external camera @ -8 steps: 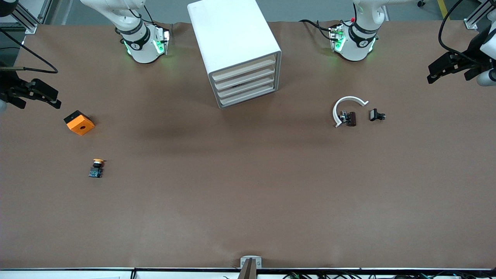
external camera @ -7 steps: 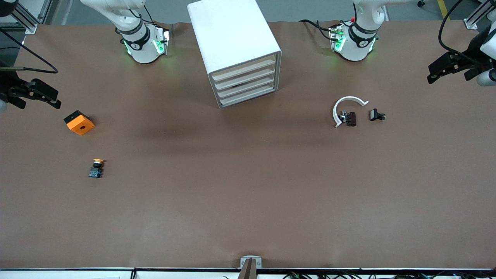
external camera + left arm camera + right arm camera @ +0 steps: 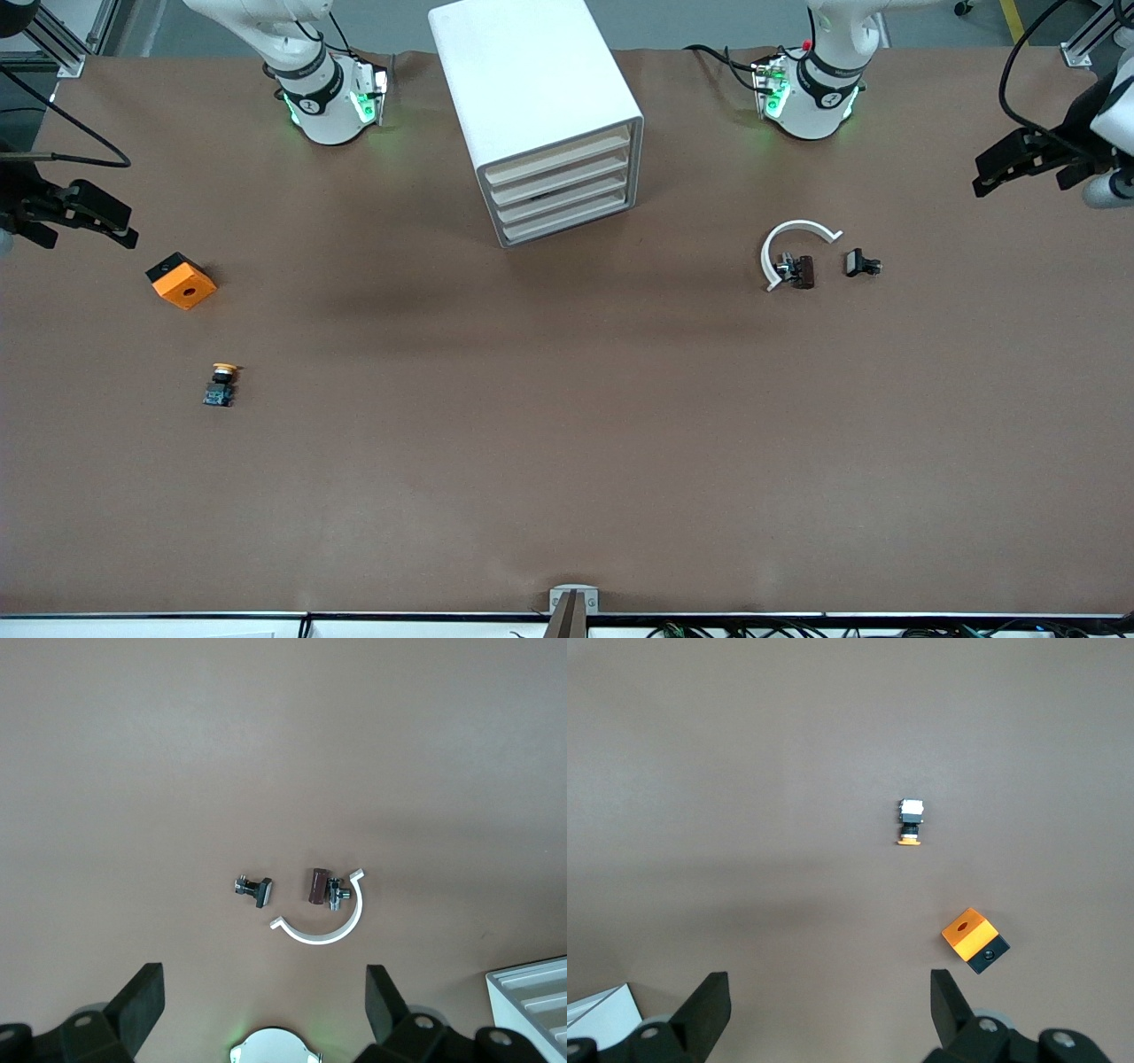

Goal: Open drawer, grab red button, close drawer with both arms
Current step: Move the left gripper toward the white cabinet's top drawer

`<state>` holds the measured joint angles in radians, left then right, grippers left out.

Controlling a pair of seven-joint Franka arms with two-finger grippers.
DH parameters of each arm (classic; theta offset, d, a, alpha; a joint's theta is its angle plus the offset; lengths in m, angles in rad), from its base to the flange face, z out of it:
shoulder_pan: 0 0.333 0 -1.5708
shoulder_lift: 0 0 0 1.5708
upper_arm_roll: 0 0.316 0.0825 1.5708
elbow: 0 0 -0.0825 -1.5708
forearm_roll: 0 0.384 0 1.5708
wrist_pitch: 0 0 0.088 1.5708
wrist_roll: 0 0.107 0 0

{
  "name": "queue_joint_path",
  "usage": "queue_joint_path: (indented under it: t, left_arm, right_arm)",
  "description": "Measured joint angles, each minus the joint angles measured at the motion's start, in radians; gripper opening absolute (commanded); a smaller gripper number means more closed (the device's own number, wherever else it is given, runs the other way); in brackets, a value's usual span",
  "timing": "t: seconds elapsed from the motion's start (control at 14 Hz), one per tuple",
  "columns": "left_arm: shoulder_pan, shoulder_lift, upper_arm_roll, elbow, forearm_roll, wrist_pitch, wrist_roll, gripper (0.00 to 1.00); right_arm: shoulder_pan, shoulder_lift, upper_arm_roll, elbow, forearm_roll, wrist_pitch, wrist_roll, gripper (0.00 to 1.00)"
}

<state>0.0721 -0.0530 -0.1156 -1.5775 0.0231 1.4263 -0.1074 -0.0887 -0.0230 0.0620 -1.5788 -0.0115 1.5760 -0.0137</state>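
Observation:
The white cabinet point(image 3: 532, 80) stands between the arm bases, and its four drawers point(image 3: 560, 184) are all shut. One corner of it shows in the left wrist view point(image 3: 532, 988) and in the right wrist view point(image 3: 598, 1010). The red-capped button is hidden. My left gripper point(image 3: 997, 168) is open and empty, up in the air at the left arm's end of the table; in its wrist view point(image 3: 263, 992) the jaws stand wide apart. My right gripper point(image 3: 106, 217) is open and empty, up in the air at the right arm's end, near the orange cube; its wrist view point(image 3: 828, 992) shows the jaws wide apart.
An orange cube with a hole point(image 3: 181, 281) point(image 3: 974, 939) and a yellow-orange-capped button point(image 3: 220, 385) point(image 3: 911, 822) lie toward the right arm's end. A white curved piece point(image 3: 791, 235) point(image 3: 323, 930), a brown part point(image 3: 803, 271) and a small black part point(image 3: 859, 263) lie toward the left arm's end.
My left gripper has shifted slightly; the right gripper and everything on the table have stayed put.

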Motion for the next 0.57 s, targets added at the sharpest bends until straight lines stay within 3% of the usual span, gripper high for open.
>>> queue_joint_path:
  t: [0.29, 0.57]
  left_arm:
    - [-0.003, 0.115, 0.0, 0.001, 0.0, 0.0, -0.007, 1.0]
    - [-0.025, 0.254, -0.021, 0.039, -0.001, 0.007, -0.139, 1.0]
  right_arm:
    - [0.0, 0.0, -0.003, 0.002, 0.0, 0.0, 0.0, 1.0]
    - [-0.001, 0.0, -0.003, 0.003, 0.0, 0.0, 0.0, 1.0]
